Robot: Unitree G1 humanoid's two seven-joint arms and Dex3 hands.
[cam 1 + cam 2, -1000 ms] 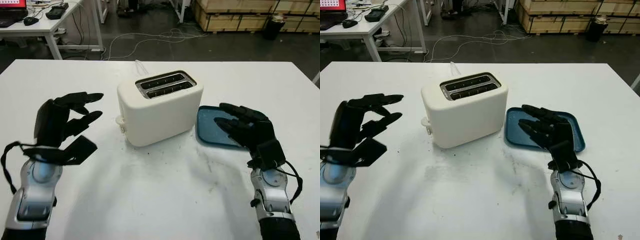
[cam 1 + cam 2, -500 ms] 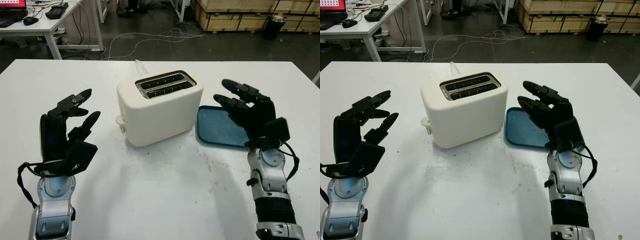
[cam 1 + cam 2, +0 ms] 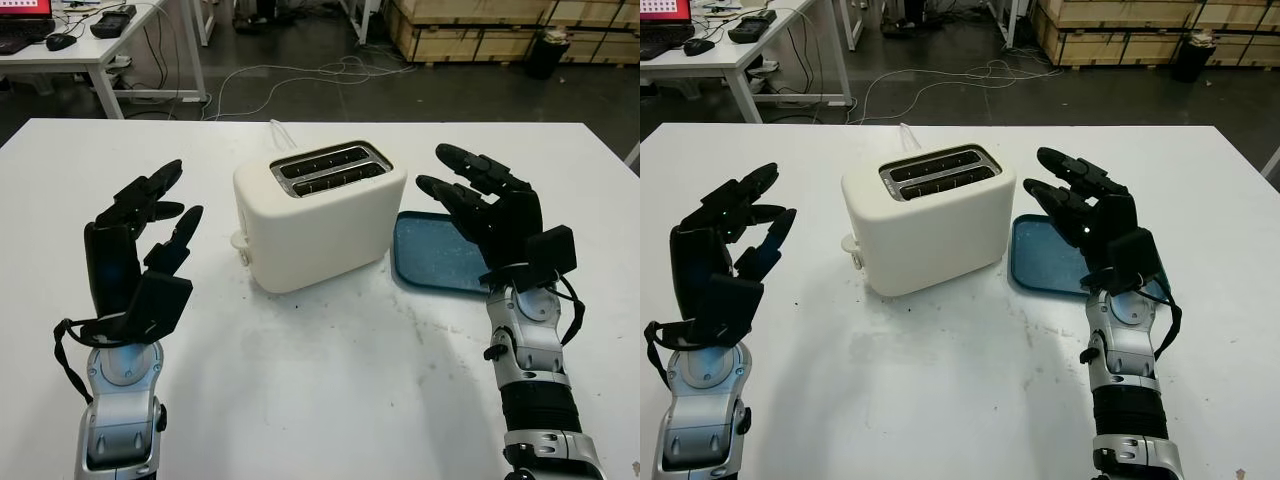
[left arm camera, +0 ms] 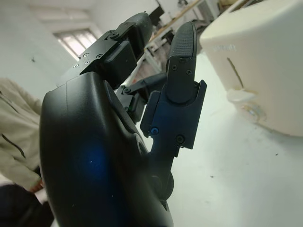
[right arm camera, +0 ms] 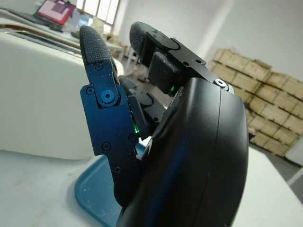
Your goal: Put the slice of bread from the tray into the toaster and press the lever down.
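We see the cream toaster [image 3: 318, 213] mid-table, both slots dark on top, its lever [image 3: 240, 241] on the end facing the left hand [image 3: 135, 255]. That hand is raised beside it, empty, fingers wide. The right hand [image 3: 490, 218] is up over the blue tray [image 3: 432, 262], empty, fingers wide. We can't spot any bread.

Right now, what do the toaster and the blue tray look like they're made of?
Toaster: probably smooth plastic, matte cream shell with rounded moulded corners; darker, seemingly metal slots on top. Tray: likely hard plastic, uniform blue with a faintly speckled surface and raised rim.
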